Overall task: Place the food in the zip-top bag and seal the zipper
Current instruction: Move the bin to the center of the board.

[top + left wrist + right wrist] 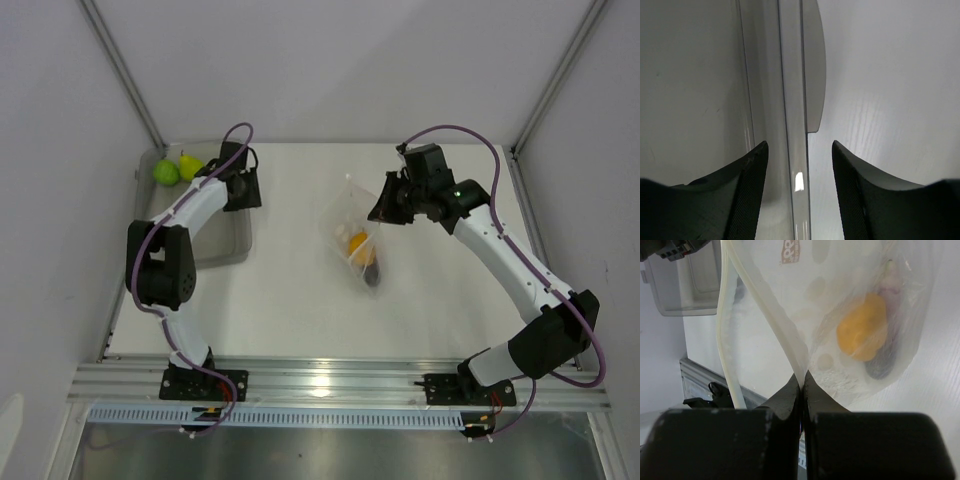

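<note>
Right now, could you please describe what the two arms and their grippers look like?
The left arm and right arm have white shells, black joints and black bases. A purple cable loops along each. The left gripper and right gripper have black tapered fingers, the left's finely textured. A small green light glows near the right wrist.

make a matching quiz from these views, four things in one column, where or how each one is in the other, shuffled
Things:
1 round green fruit
2 orange-yellow round fruit
3 left gripper
4 right gripper

States:
a shut on the zip-top bag
b open, over the wall of the grey bin
c lying in the grey bin
d inside the zip-top bag

Pairs: 1-c, 2-d, 3-b, 4-a
</note>
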Controlling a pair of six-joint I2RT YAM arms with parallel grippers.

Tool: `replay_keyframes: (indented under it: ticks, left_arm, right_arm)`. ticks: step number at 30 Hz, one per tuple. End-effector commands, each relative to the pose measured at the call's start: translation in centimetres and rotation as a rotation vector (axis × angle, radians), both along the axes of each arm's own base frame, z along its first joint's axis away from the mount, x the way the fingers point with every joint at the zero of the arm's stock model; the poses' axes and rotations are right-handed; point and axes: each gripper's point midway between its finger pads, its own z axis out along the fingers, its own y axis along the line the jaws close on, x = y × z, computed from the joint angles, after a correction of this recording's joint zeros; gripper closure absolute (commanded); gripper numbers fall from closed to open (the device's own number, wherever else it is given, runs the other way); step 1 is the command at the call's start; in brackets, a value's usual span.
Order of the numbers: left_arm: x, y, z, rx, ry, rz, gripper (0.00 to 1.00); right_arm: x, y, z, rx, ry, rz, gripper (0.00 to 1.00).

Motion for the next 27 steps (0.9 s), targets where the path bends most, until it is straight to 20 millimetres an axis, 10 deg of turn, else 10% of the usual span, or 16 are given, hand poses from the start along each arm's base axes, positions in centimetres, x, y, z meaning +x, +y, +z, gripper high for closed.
replay_keyframes:
  ticks: [1,8,18,27]
  left_arm:
    - [-0.2,0.9,0.2,-0.001,0.032,-0.008,0.44]
    - [-0.2,1.5,-0.9,-0.021,0.067,-0.013,0.56]
    - [-2.9,0.7,-2.5,-0.224,0.118,0.044,0.99]
    - [-6.7,0.7,-2.5,-0.329,0.067,0.238,0.99]
  right_arm:
    - [0.4,0.3,0.9,0.023,-0.040,0.013,1.00]
    - [0.5,0.5,0.9,0.035,-0.037,0.020,1.00]
    - [0.5,0.6,0.9,0.043,-0.038,0.018,1.00]
    - [0.5,0.8,0.7,0.052,-0.037,0.019,1.00]
